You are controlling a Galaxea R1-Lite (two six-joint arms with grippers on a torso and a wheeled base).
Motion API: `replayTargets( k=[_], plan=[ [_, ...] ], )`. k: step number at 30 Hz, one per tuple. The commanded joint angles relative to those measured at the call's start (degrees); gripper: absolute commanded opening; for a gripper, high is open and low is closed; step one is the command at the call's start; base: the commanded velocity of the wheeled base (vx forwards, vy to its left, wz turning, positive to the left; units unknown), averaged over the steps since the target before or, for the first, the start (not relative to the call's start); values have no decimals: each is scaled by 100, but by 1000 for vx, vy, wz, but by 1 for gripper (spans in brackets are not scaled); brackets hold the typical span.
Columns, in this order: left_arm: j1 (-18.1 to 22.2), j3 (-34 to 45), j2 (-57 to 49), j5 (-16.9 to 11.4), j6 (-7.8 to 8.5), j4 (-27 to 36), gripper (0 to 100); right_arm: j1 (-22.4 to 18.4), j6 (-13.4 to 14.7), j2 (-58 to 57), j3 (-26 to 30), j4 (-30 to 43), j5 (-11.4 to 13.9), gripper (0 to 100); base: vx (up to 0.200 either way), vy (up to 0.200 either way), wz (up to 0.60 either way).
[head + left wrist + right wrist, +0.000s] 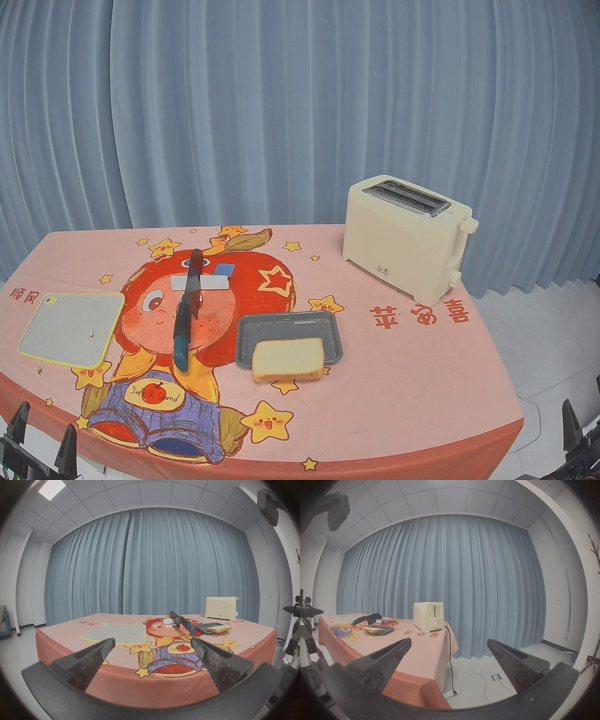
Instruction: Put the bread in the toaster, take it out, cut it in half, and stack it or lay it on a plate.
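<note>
Bread (288,358) lies partly on the grey tray (250,331), well ahead of my left fingers (93,656) and right fingers (390,656), both spread wide, holding nothing. Toasting has not begun, I judge; next I must pinch the slice and carry it to the toaster (406,234).

The lower edge is cutting off the left gripper (46,417) and right gripper (582,394). Ahead of them, bread (288,358) is hiding the near rim of the tray (284,325); a speck (92,333) on the cutting board (62,322) is looking too small to tell.
</note>
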Motion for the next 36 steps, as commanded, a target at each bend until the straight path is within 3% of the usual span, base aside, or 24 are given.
replayTargets(
  k=[1,19,22,24,36],
  plan=[
    [-1,101,7,4,-2,0,100,2,-32,-66,101,-2,6,100,0,0,0],
    [-1,101,7,4,-2,0,100,2,-41,-57,101,-37,-3,100,0,0,0],
    [-1,101,7,4,-2,0,100,-6,-14,-49,101,-846,23,100,0,0,0],
    [-1,101,7,4,-2,0,100,-6,-32,-49,101,-1004,32,100,0,0,0],
    [-1,101,7,4,-2,0,100,2,-94,-57,101,-881,50,100,0,0,0]
  ],
)
